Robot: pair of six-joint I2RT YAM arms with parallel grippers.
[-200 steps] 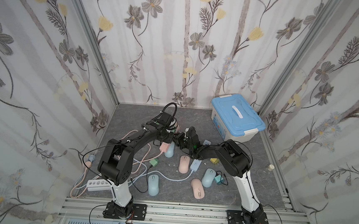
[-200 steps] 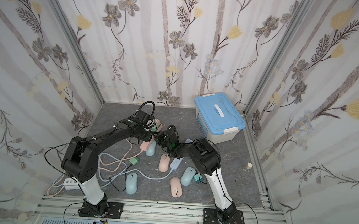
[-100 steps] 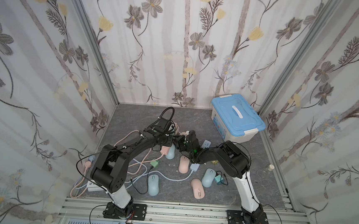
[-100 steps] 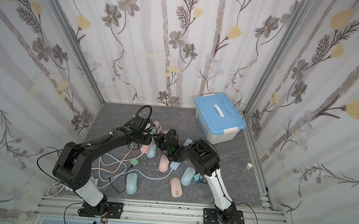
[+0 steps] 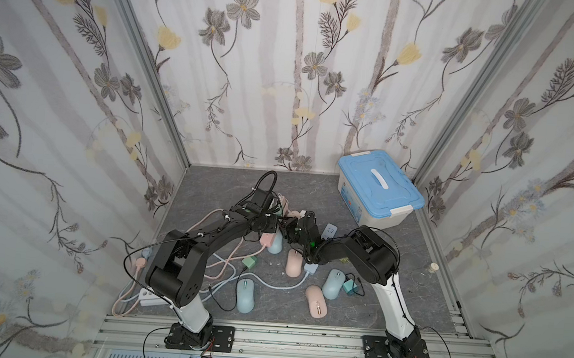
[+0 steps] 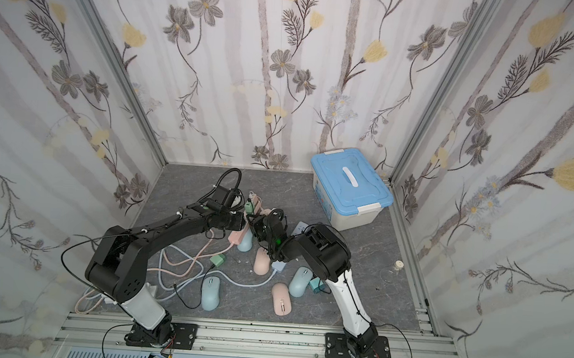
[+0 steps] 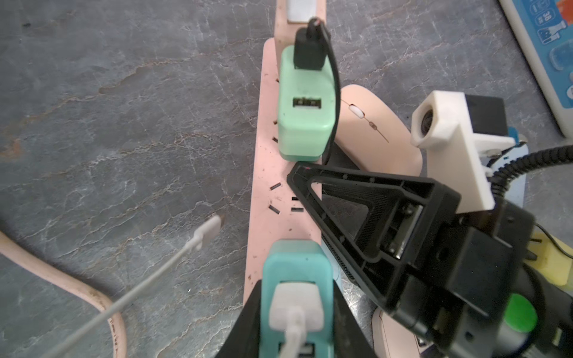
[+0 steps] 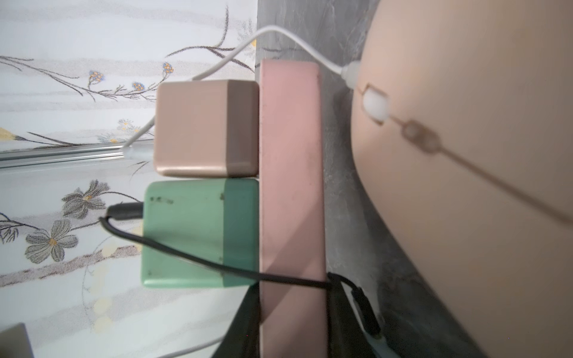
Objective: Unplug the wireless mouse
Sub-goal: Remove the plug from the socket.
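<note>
A pink power strip (image 7: pixel 276 173) lies on the grey floor. It carries a mint-green charger (image 7: pixel 305 102) with a black plug, a teal charger (image 7: pixel 294 272) with a white plug, and a beige charger (image 8: pixel 204 127). My left gripper (image 7: pixel 297 288) is shut on the teal charger. My right gripper (image 8: pixel 293 297) is shut on the strip, one finger (image 7: pixel 325 192) on its top face. A pink wireless mouse (image 8: pixel 465 186) lies beside the strip, a white cable (image 8: pixel 350 72) plugged into its front. Both grippers meet mid-floor in both top views (image 5: pixel 282 226) (image 6: pixel 251 225).
A loose white cable end (image 7: pixel 210 229) lies left of the strip. A blue-lidded box (image 5: pixel 378 189) stands at the back right. Several pink and blue mice (image 5: pixel 245 296) (image 5: pixel 318 301), a loose green charger (image 5: pixel 250 263), tangled cables (image 5: pixel 224 262) and a white power strip (image 5: pixel 147 298) cover the front floor.
My left arm's elbow has swung leftward and lower while its gripper stayed at the pink strip. The right arm has barely moved.
</note>
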